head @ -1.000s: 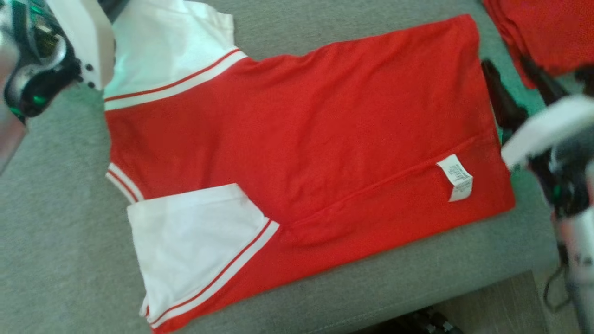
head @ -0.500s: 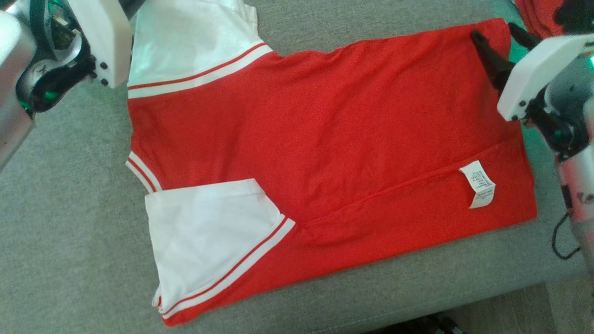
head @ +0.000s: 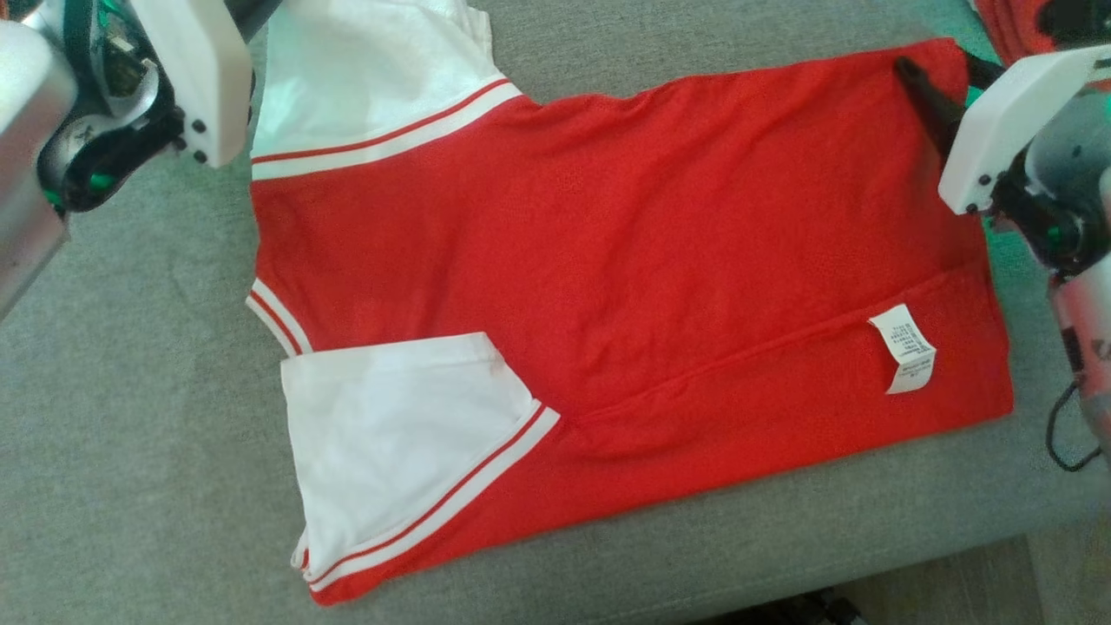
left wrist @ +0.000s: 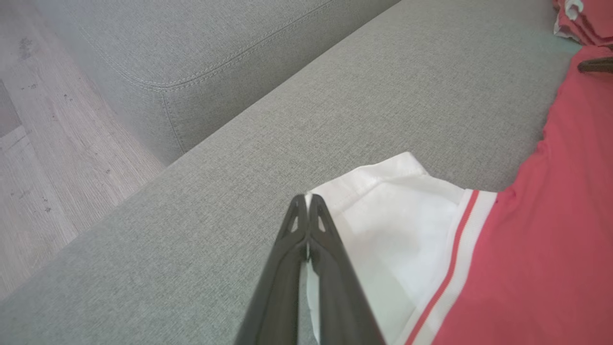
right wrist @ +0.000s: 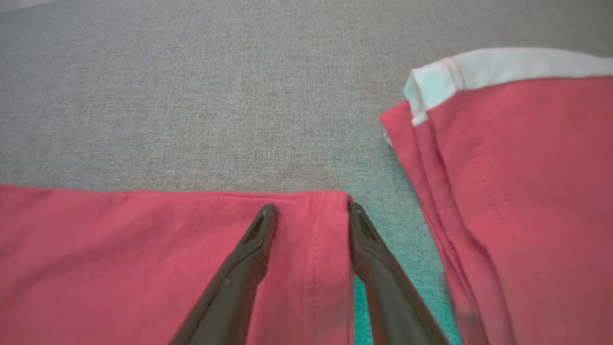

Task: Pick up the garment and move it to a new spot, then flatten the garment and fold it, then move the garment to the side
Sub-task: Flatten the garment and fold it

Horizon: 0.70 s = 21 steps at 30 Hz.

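Garment is presenting matt, smooth knit cloth; sofa is presenting coarse woven fabric; floor, at 4 o'clock, is presenting wood grain.

Left claw closed tight, tips together; right claw spread, tips apart.

Care label on the garment, print too small to read, red stack beyond its hem, cut off at the top edge
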{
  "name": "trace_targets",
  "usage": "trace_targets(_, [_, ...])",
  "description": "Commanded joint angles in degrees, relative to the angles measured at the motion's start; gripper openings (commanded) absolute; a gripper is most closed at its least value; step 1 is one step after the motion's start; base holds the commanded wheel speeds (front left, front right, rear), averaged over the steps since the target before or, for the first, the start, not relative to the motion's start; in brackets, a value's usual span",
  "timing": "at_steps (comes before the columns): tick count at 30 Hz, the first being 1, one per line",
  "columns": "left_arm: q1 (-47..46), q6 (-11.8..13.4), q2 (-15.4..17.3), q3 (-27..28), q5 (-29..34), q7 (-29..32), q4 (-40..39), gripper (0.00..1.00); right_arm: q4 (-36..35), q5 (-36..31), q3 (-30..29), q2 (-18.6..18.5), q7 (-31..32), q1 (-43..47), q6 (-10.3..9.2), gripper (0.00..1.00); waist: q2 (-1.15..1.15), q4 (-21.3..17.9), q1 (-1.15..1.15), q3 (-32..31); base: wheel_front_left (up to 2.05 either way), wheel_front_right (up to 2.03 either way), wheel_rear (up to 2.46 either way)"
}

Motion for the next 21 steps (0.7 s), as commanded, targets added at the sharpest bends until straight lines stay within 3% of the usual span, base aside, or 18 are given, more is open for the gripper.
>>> trace_targets(1, [-3.93, 0.09, 1.98, 1.79, -0.52, -0.9, -0.36, 0.0, -1.07, 0.26, 0.55, -1.27, -0.26, -1.29, -0.04, 0.66, 0.0, 0.11, 0.0, 0.01, 0.0, 0.0, 0.0])
trace_targets(2, [-4.05, 0.09, 1.96, 1.54, -0.66, -1.03, -0.29, 0.0, -0.86, 0.16, 0.73, -1.37, -0.33, -1.47, -0.04, 0.55, 0.0, 0.16, 0.0, 0.02, 0.0, 0.0, 0.0])
trace_targets(5, [-4.64, 0.09, 1.82, 0.61, -0.97, -1.54, -0.07, 0.0, 0.03, 0.06, 1.11, -1.62, -0.5, -2.22, -0.04, 0.35, 0.0, 0.5, 0.0, 0.13, 0.0, 0.0, 0.0])
trace_targets(7, [-4.76, 0.09, 1.77, 0.42, -1.06, -1.67, -0.02, 0.0, 0.25, 0.06, 1.17, -1.66, -0.57, -2.36, -0.04, 0.3, 0.0, 0.59, 0.0, 0.15, 0.0, 0.0, 0.0])
trace_targets(10, [-5.06, 0.09, 1.64, -0.09, -1.3, -2.04, 0.13, 0.0, 0.87, -0.04, 1.33, -1.77, -0.76, -2.77, -0.04, 0.0, 0.0, 0.81, 0.0, 0.16, 0.0, 0.0, 0.0])
trace_targets(21, [-6.06, 0.09, 2.21, -1.37, 2.3, -7.05, 0.91, 0.0, 1.49, -0.27, 1.45, -2.19, -4.72, -4.37, -0.04, 0.0, 0.0, 1.16, 0.0, 0.36, 0.0, 0.0, 0.0])
